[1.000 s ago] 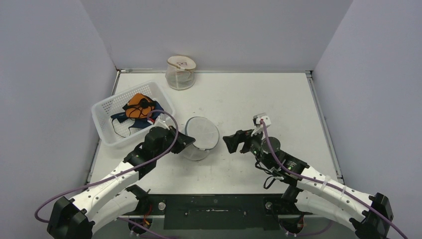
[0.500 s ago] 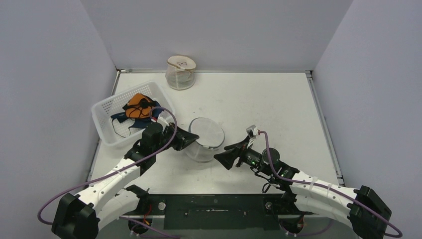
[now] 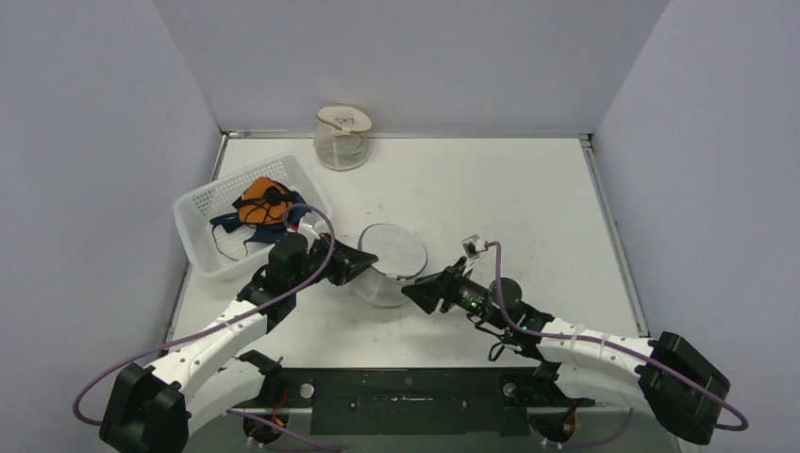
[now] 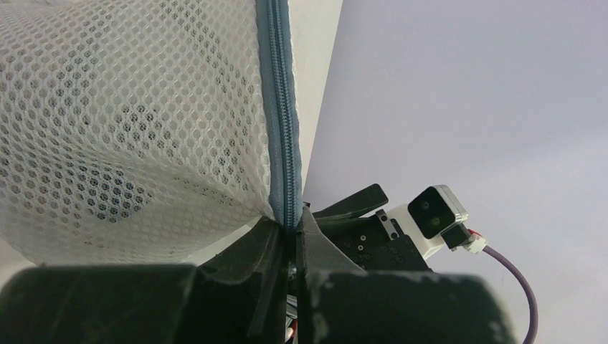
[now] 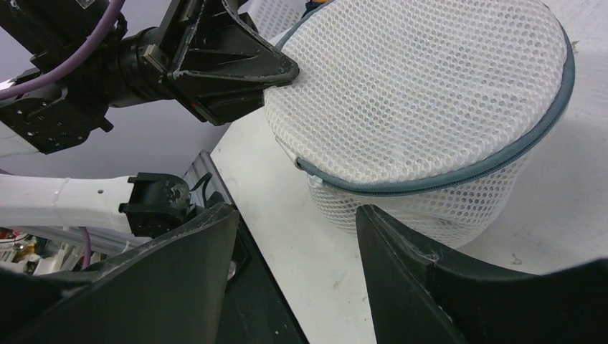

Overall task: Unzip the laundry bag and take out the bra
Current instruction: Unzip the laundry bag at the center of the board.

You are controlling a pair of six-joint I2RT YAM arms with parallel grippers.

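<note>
The laundry bag [image 3: 391, 255] is a round white mesh tub with a grey-blue zipper [image 5: 459, 172] around its lid, standing mid-table. My left gripper [image 3: 368, 258] is shut on the bag's zipper seam [image 4: 283, 129] at its left side, fingertips pinching the tape [image 4: 289, 222]. My right gripper [image 3: 413, 291] is open just off the bag's near right side, about level with its top rim. Bare tabletop lies between its fingers [image 5: 295, 215], and the zipper's end [image 5: 302, 166] sits just beyond them. The bra is hidden; only a dark shape [image 4: 107, 197] shows through the mesh.
A white plastic basket [image 3: 191, 241] at the left holds orange and dark blue garments [image 3: 261, 204] with straps. A round see-through container with a tan rim [image 3: 342, 138] stands at the back. Grey walls close in the table on three sides.
My right gripper has swung left and down to the bag's near side, and its fingers have narrowed. The left gripper kept its pinch; the bag shifted slightly right.
</note>
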